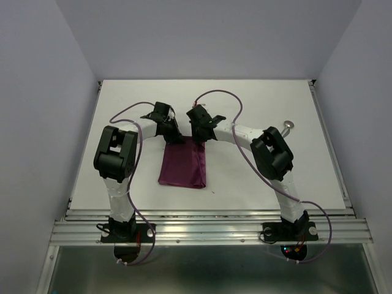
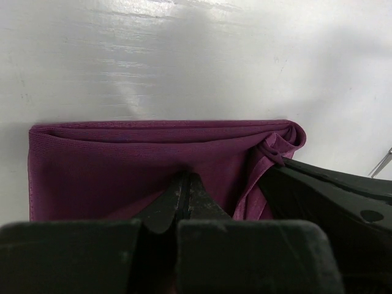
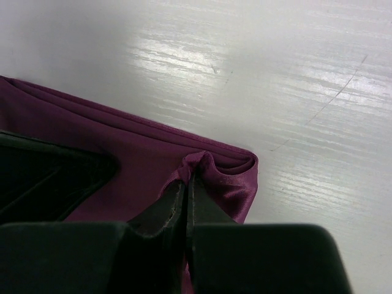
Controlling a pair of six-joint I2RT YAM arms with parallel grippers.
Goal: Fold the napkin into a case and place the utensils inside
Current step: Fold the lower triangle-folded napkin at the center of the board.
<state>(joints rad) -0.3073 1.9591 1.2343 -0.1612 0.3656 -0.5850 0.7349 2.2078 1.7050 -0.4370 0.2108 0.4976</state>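
Observation:
The plum-purple napkin (image 1: 182,168) lies folded into a narrow rectangle on the white table, between the two arms. My left gripper (image 1: 173,136) is near the middle of its far edge and my right gripper (image 1: 197,136) at its far right corner. In the left wrist view the jaws (image 2: 185,179) are shut, pinching the top layer of the napkin (image 2: 110,165) near its folded far edge. In the right wrist view the jaws (image 3: 191,177) are shut on a raised pinch of the napkin (image 3: 141,147) at its corner. The spoon (image 1: 288,126) lies behind the right arm, mostly hidden. The second utensil is not clearly seen.
The white table (image 1: 245,177) is bounded by grey walls on three sides and a metal rail at the near edge. A thin silver piece (image 2: 381,164) shows at the right edge of the left wrist view. Each gripper shows in the other's wrist view.

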